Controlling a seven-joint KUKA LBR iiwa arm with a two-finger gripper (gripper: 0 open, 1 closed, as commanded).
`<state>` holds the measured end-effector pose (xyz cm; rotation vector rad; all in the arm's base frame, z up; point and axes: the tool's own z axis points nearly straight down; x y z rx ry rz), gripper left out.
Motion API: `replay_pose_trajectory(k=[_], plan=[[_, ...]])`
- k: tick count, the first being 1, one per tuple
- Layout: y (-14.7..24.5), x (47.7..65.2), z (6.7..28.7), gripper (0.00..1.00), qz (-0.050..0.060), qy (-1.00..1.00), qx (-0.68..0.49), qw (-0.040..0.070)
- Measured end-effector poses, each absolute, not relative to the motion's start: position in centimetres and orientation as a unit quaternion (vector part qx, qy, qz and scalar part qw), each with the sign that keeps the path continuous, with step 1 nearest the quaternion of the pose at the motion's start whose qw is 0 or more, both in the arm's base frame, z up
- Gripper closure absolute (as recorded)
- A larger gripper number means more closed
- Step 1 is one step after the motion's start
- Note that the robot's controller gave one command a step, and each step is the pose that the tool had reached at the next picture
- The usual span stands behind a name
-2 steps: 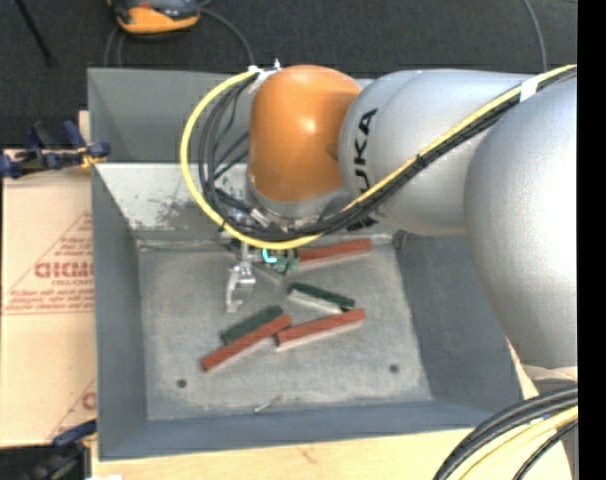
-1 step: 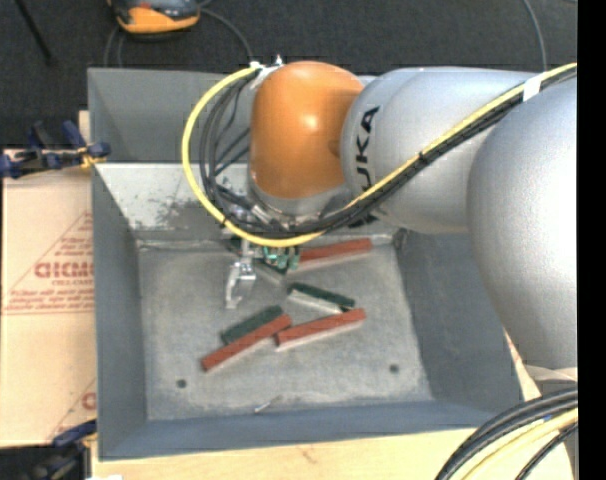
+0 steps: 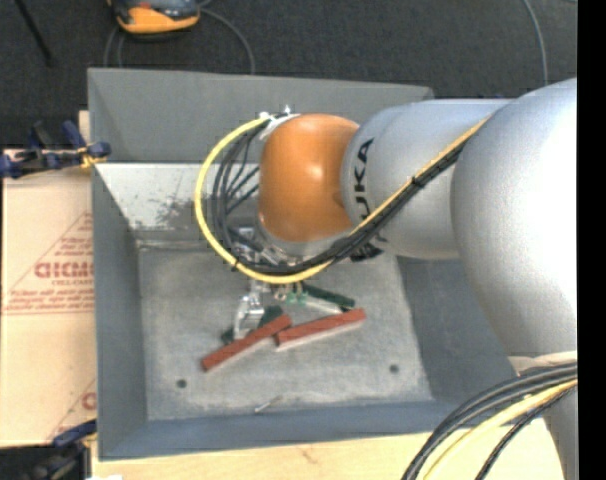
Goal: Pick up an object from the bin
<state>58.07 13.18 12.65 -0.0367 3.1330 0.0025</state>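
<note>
Jaws of the gripper (image 3: 251,316) hang low over the middle of the grey bin (image 3: 123,298), under the orange wrist cover (image 3: 301,176). Whether they are spread or pressed together, one cannot tell. Their tips are at the upper end of a long red-brown stick (image 3: 228,353), which lies slantwise on the bin floor. A second red-brown stick (image 3: 323,326) lies just beside it on the right, and the two seem to meet. A dark green piece (image 3: 325,296) lies behind both.
</note>
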Motion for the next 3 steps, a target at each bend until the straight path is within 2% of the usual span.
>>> replay_pose_trajectory(k=[1, 2, 3], plan=[[11.6, 58.5, 9.7, 1.00, 0.002, 1.000, 0.012, 0.005], [11.6, 58.5, 9.7, 1.00, 0.002, 1.000, 0.012, 0.005], [11.0, 59.5, 20.6, 1.00, 0.001, 1.000, 0.019, 0.002]])
